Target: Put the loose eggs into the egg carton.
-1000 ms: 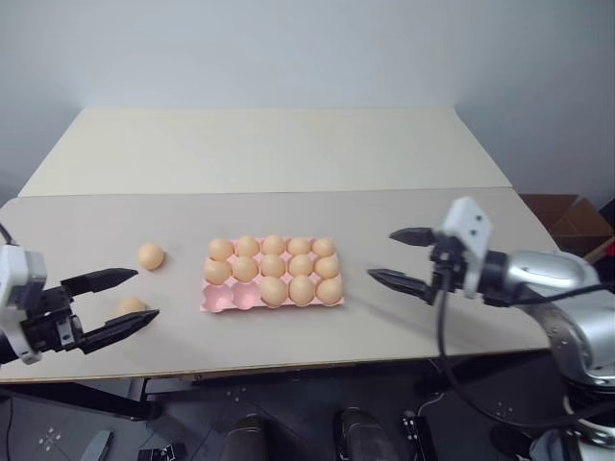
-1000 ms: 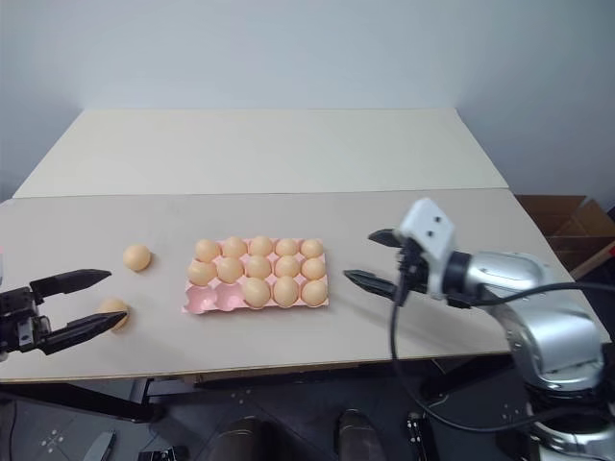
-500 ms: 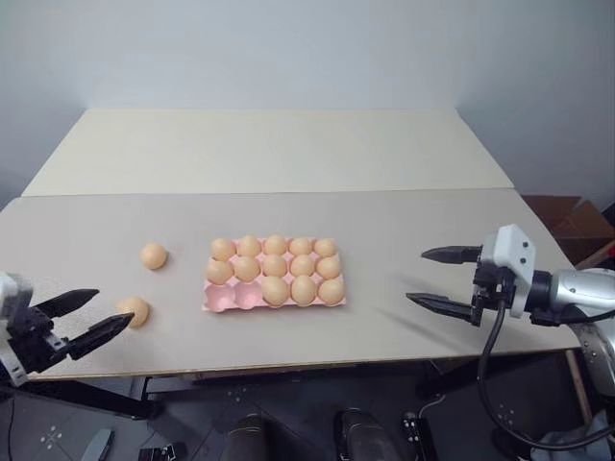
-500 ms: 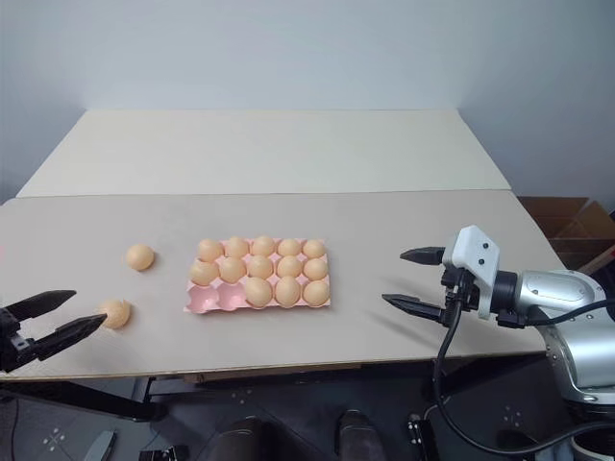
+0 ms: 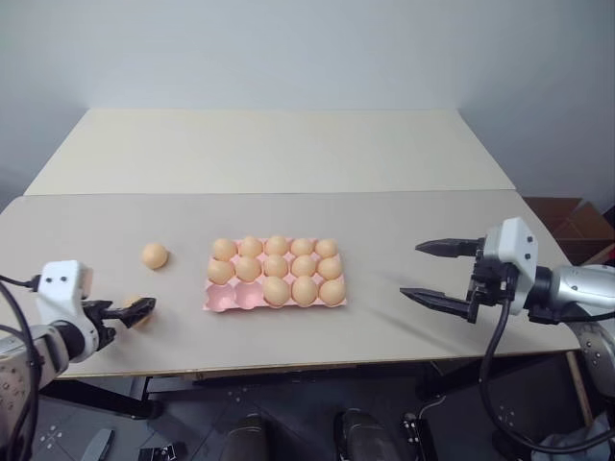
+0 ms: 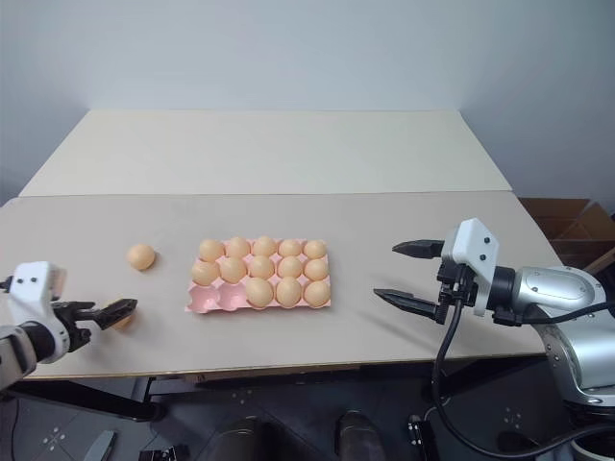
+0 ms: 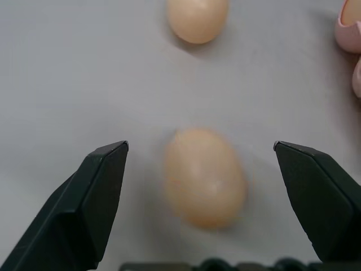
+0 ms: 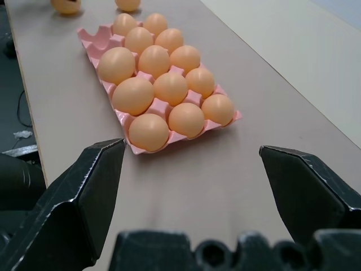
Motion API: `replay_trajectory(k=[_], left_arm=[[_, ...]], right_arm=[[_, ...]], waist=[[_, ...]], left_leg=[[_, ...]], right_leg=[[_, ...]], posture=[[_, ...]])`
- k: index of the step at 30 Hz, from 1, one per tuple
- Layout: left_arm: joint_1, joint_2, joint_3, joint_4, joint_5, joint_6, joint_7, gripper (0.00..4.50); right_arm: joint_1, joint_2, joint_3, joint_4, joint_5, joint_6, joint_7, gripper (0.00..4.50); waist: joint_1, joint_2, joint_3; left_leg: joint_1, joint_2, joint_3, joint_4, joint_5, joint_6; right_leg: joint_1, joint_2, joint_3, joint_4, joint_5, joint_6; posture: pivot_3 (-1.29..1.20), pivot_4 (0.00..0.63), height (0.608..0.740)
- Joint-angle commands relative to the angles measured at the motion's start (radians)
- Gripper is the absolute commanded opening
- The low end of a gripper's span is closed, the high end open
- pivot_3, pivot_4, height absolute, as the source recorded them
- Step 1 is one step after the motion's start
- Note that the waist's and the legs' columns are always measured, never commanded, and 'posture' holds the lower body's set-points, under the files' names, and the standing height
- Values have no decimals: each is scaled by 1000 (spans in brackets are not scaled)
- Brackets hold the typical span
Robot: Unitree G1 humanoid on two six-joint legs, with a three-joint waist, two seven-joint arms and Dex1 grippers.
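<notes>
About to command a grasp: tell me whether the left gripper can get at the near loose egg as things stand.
Probably yes. The left gripper is open, its fingers flanking the near loose egg on the bare table, with nothing between them.

- Loose eggs (image 7: 205,176): smooth pale orange-tan shell, faint soft sheen, plastic-looking.
- Egg carton (image 8: 108,38): pale pink moulded tray, matt, thin scalloped edges; pulp or plastic, cannot tell.
- Table (image 5: 288,154): flat matt board top, pale beige-grey, no grain visible.
- Left gripper (image 7: 205,169) fingers (image 7: 93,197): black, matt, hard plastic look.
- Right gripper (image 5: 437,272): black matt fingers, white plastic housing, silvery metallic arm shell behind.
</notes>
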Motion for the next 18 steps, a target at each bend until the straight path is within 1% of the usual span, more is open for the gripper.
replay_trajectory(k=[1,2,5,8,9,11,14,16,18], left_arm=[[-55,-18,-23,33,43,74,66,4113],[-67,-21,-30,40,52,81,75,3917],[-106,-30,-38,56,71,93,88,2936],[-127,-17,-58,53,74,82,66,1969],[-123,-3,-68,37,65,68,40,1774],[-109,30,-90,6,51,49,-14,1699],[-8,187,-145,-71,61,-181,-276,1698],[11,258,-163,-73,61,-303,-415,1698],[3,299,-203,-48,68,-412,-528,1698]], right_arm=[[-4,-10,-48,-52,41,11,-21,4500],[-5,-9,-49,-53,41,10,-29,4500],[-8,-7,-49,-52,42,12,-50,4500],[-5,-4,-55,-60,49,19,-65,4500],[-2,-4,-57,-63,50,19,-68,4500],[3,-6,-58,-67,51,17,-70,4500],[10,-6,-58,-75,54,20,-79,4500],[10,-6,-54,-78,55,19,-84,4500],[4,-4,-47,-77,54,18,-92,4500]], waist=[[0,0,0],[0,0,0],[2,0,0],[2,0,0],[2,0,0],[2,0,0],[-2,-1,1],[1,0,1],[6,1,0]], left_leg=[[0,0,0,0,0,0],[1,0,0,0,0,0],[2,0,0,0,0,0],[1,0,0,0,0,0],[1,0,0,0,0,0],[0,0,0,0,0,0],[-1,0,0,0,0,0],[0,0,0,0,0,-1],[0,0,1,0,0,-1]], right_leg=[[0,0,0,0,0,0],[1,0,0,0,0,0],[1,0,0,0,0,0],[1,0,-1,0,0,0],[1,0,-1,0,0,0],[0,0,-1,-1,0,0],[-1,0,0,-1,0,0],[-1,-1,-1,0,-3,-5],[-1,-1,0,0,-4,-8]], posture=[[0,150,740],[0,150,740],[0,150,740],[0,150,740],[0,150,740],[0,150,740],[0,150,740],[0,150,740],[0,150,740]])
